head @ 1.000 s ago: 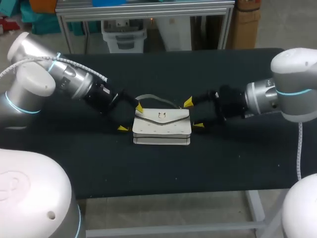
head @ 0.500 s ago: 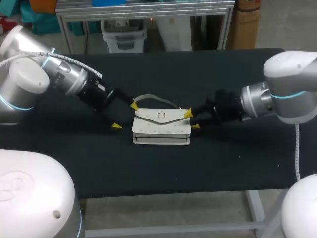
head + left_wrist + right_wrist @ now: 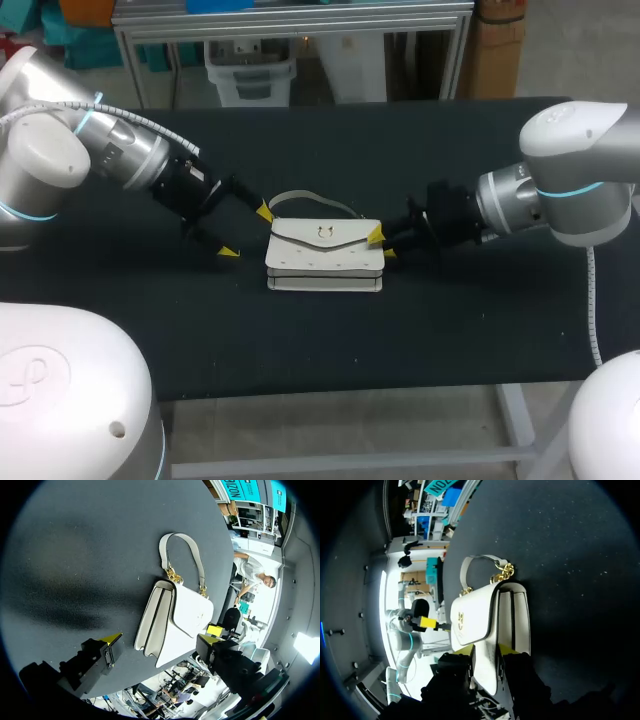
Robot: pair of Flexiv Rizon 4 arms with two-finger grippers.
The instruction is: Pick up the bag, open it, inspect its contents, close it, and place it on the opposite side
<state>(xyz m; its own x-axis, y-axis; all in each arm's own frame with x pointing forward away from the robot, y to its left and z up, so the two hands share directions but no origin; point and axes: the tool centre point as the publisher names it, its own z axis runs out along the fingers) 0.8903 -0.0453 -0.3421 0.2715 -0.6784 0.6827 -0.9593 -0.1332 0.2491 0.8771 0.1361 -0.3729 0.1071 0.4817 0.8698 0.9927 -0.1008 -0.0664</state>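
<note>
Right gripper: fingers are pressing together on the right end of the bag, seemingly pinching only its front section under the flap. Left gripper: fingers are standing spread just off the bag's left end, touching nothing. The bag is lying flat on the table, flap closed, handle lying behind it.

Risk: lifting from this one-ended pinch is likely tipping the bag, so it may be swinging or slipping free. A thin bite could also be dragging the flap open early.

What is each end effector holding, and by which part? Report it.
The right end effector grips the bag by its side end. The left end effector is open beside the bag, holding nothing.
</note>
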